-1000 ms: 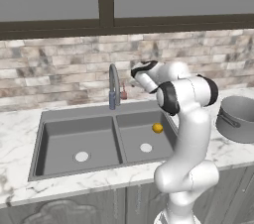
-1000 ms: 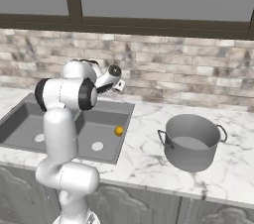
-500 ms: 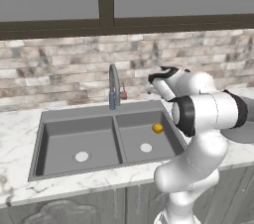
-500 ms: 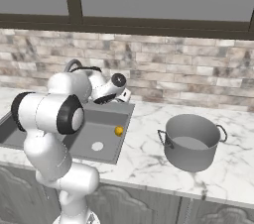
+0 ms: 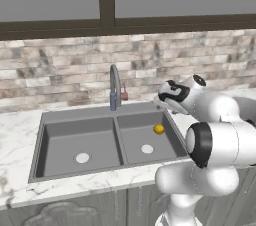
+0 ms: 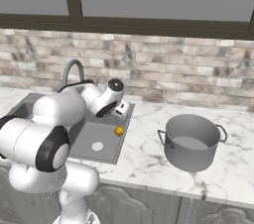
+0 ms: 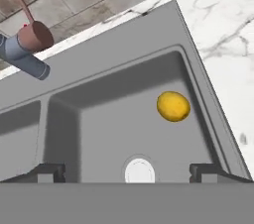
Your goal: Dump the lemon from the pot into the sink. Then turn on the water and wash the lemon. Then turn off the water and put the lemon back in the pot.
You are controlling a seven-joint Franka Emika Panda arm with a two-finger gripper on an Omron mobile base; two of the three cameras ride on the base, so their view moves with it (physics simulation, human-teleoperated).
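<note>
The lemon (image 5: 158, 129) lay on the floor of the sink's (image 5: 75, 119) right basin, near the right wall and behind the pale drain (image 5: 147, 148). The gripper (image 7: 128, 170) hung above that basin with its jaws spread wide, holding nothing. The faucet (image 5: 115, 87) stood behind the divider, no water running. The pot (image 6: 192, 141) sat upright on the counter (image 6: 144, 161), well right of the sink.

Base views flank the sink (image 5: 75, 120); hand view looks down closely, perhaps tilted.
</note>
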